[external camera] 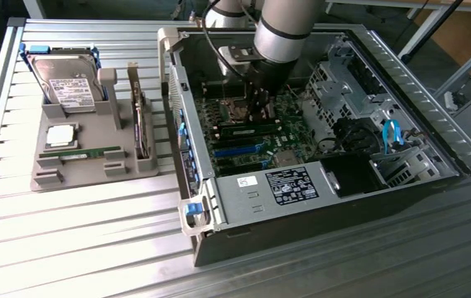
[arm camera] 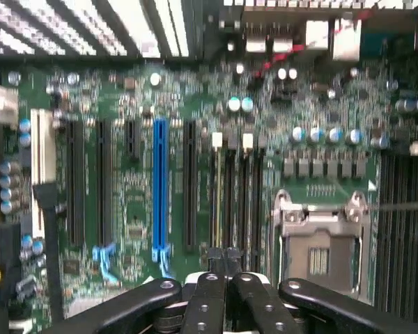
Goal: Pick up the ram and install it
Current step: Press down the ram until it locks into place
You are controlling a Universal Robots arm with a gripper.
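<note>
On the exterior view's left, a grey holder (external camera: 94,162) on the slatted desk (external camera: 69,248) carries a hard drive (external camera: 68,84), a square processor (external camera: 61,136) and a green RAM stick (external camera: 90,153) standing on its long edge in its slot. To the right stands the open computer case (external camera: 434,124). Another RAM stick (external camera: 247,131) sits seated on the motherboard (external camera: 289,133), just beside the hand (external camera: 260,112). The hand hangs over the memory slots (arm camera: 237,188), its fingers (arm camera: 209,292) pressed together and holding nothing, next to the empty processor socket (arm camera: 319,240).
</note>
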